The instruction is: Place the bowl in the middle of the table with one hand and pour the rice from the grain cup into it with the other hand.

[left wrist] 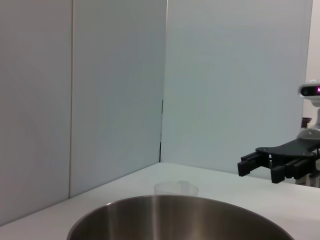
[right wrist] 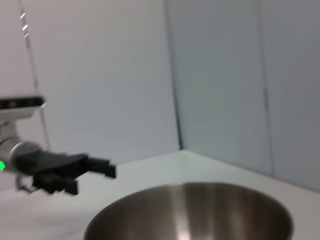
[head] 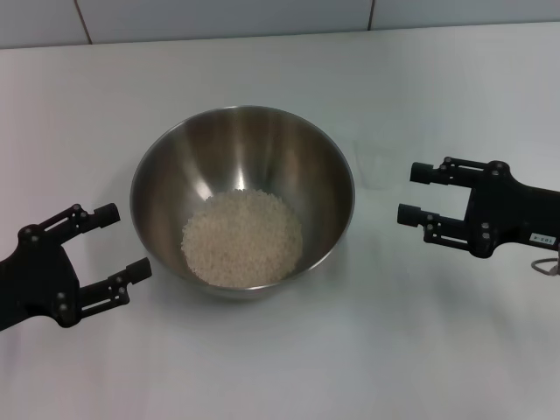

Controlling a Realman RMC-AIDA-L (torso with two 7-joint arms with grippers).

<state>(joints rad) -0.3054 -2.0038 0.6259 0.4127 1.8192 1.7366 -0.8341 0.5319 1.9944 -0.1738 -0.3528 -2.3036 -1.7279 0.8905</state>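
- The right gripper (head: 405,193) hangs over the table (head: 455,350) with its two fingers spread and nothing between them, fingertips aimed toward the middle of the table.
- Just ahead of those fingertips, toward the bowl, stands the grain cup (head: 378,166), a faint clear shape that looks empty. It sits upright between the gripper and the bowl, close to both, its long axis vertical and its mouth up.
- The left wrist view confirms the cup (left wrist: 176,188) upright behind the bowl's far rim, with the right gripper (left wrist: 244,164) beyond it.
- The left gripper (head: 129,243) waits on the bowl's other side, fingers also parted and empty, tips pointing at the bowl's wall from near by without touching it.
- The bowl (head: 166,171) rests roughly mid-table, mouth up, round, so it has no long axis to speak of.
- The rice (head: 242,237) lies heaped in the bowl's bottom, a pale mound.
- By the look of it, both halves of the job are done: bowl centred, rice inside, cup set down.
- If the cup needs another touch, the right gripper is much the nearer; the bowl stands between the left one and the cup.
- Any reach would run along the gripper's own pointing line, straight toward the cup's side.
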